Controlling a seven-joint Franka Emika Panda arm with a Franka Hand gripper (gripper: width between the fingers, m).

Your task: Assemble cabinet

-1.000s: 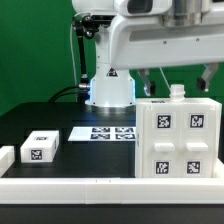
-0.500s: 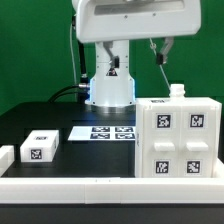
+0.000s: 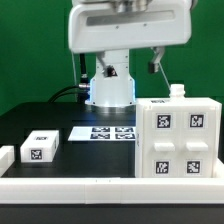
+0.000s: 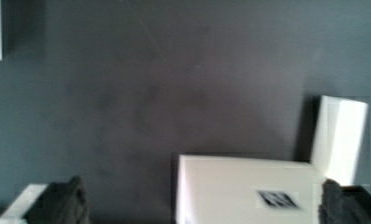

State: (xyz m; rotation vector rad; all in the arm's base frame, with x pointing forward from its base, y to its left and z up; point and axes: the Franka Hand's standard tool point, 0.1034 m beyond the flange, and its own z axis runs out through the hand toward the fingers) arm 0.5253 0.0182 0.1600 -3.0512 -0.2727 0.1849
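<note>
The cabinet body (image 3: 178,140) is a large white box with several tags on its front. It stands on the black table at the exterior view's right, with a small white peg (image 3: 178,92) on top. A small tagged white block (image 3: 40,148) lies at the left. The arm's white hand casing (image 3: 130,25) hangs high above the table and leaves the gripper's fingers in view. In the wrist view my gripper (image 4: 203,205) is open, with dark fingertips (image 4: 57,200) wide apart. A white tagged part (image 4: 253,185) lies below between them, untouched. I cannot tell which part it is.
The marker board (image 3: 105,132) lies flat in front of the arm's base. Another white piece (image 3: 5,157) sits at the far left edge. A white rail (image 3: 110,187) runs along the front. An upright white piece (image 4: 336,125) shows in the wrist view.
The hand has risen and shifted toward the exterior view's left, away from above the cabinet body. Its fingers, plain a second ago, are still in sight. The parts have not moved.
</note>
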